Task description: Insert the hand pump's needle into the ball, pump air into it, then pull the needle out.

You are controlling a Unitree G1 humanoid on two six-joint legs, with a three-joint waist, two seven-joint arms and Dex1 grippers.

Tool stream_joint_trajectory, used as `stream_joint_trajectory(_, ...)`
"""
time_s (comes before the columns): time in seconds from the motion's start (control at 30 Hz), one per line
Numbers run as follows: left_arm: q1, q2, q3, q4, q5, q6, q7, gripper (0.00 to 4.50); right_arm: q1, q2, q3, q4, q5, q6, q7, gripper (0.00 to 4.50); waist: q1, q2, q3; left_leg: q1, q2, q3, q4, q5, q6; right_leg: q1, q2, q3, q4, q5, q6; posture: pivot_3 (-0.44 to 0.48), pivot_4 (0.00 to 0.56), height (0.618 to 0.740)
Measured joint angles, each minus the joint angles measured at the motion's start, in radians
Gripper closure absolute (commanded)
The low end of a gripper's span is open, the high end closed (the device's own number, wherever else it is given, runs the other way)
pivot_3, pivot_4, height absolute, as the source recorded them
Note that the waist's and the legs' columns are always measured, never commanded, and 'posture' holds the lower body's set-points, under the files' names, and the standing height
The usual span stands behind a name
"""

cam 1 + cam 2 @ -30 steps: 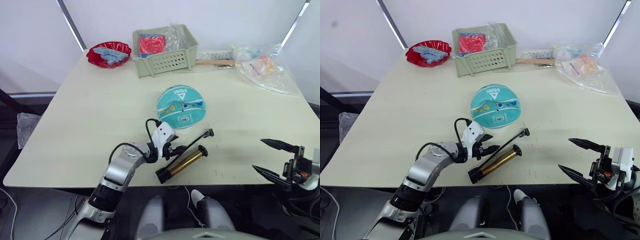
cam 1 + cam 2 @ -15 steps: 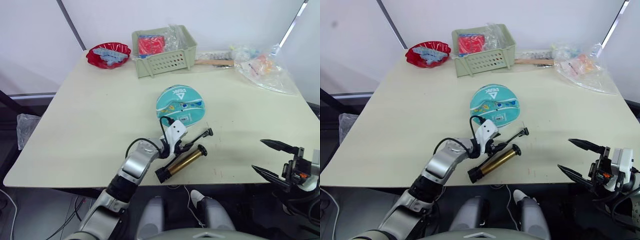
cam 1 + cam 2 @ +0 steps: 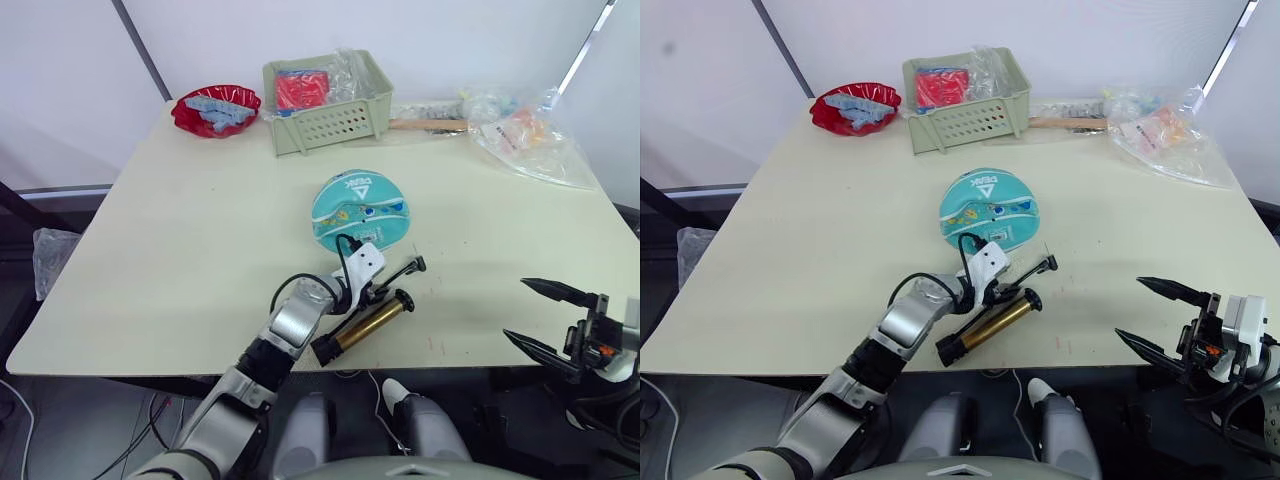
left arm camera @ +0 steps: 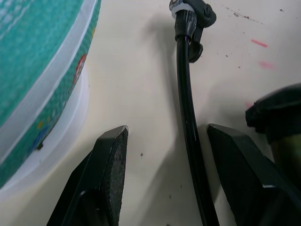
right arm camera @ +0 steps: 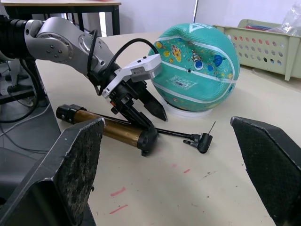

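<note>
**Left gripper straddling the pump hose beside the ball**

Head views: The left gripper [image 3: 372,288] is reaching over the hand pump [image 3: 365,325], which is lying near the table's [image 3: 180,230] front edge, its long axis slanting from the front edge toward the far right corner. The ball [image 3: 361,212] is sitting just beyond, toward the table's middle. The right gripper [image 3: 545,318] is hanging off the front right corner with fingers spread, well apart from the pump, so the left arm is the nearer one.

Left wrist view: The two fingers [image 4: 110,165] are standing apart with the black hose [image 4: 188,127] running between them, not yet pinched. The hose's fitting [image 4: 192,16] is lying ahead of the fingertips; the ball is bulging just beside one finger.

Right wrist view: The needle [image 5: 212,127] is pointing up and away from the ball, with bare tabletop open around it for swinging the tip toward the valve.
</note>
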Motion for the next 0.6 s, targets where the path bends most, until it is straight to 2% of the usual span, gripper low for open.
stream_joint_trajectory(0.07, 0.000, -0.001, 0.001, 0.002, 0.001, -0.004, -0.001, 2.74, 0.003, 0.003, 0.000, 0.000, 0.000, -0.001, -0.003, 0.00, -0.001, 0.000, 0.000, 0.000, 0.000, 0.000, 0.000, 0.000, 0.000, 0.000, 0.000, 0.000, 0.000, 0.000, 0.000, 0.000, 0.150, 0.738)
stream_joint_trajectory(0.17, 0.000, 0.001, 0.001, 0.002, 0.003, -0.011, -0.016, 4.16, 0.004, 0.010, 0.000, 0.000, -0.001, -0.003, -0.007, 0.00, -0.001, 0.000, 0.000, 0.000, 0.000, 0.000, 0.000, 0.000, 0.000, 0.000, 0.000, 0.000, 0.000, 0.000, 0.000, 0.000, 0.150, 0.738)
stream_joint_trajectory(0.2, 0.001, 0.002, 0.001, 0.002, 0.003, -0.013, -0.023, 4.44, 0.004, 0.010, 0.000, 0.000, -0.001, -0.004, -0.008, 0.00, -0.001, 0.000, 0.000, 0.000, 0.000, 0.000, 0.000, 0.000, 0.000, 0.000, 0.000, 0.000, 0.000, 0.000, -0.001, 0.000, 0.150, 0.738)
stream_joint_trajectory(0.4, 0.006, 0.008, -0.003, 0.003, 0.005, -0.043, -0.058, 4.44, 0.008, 0.027, 0.000, -0.004, -0.008, -0.004, -0.033, 0.00, -0.001, 0.000, 0.000, 0.000, 0.000, 0.000, 0.000, 0.000, 0.000, 0.000, 0.000, 0.000, 0.000, -0.001, -0.001, 0.000, 0.150, 0.738)
stream_joint_trajectory(0.6, 0.007, -0.005, 0.019, 0.007, -0.026, -0.182, -0.117, 4.44, 0.013, 0.077, 0.027, -0.059, -0.029, 0.043, -0.182, 0.00, -0.001, 0.000, 0.000, 0.000, 0.000, 0.000, 0.000, 0.000, 0.000, -0.001, 0.000, 0.000, 0.000, -0.002, -0.003, 0.000, 0.150, 0.738)
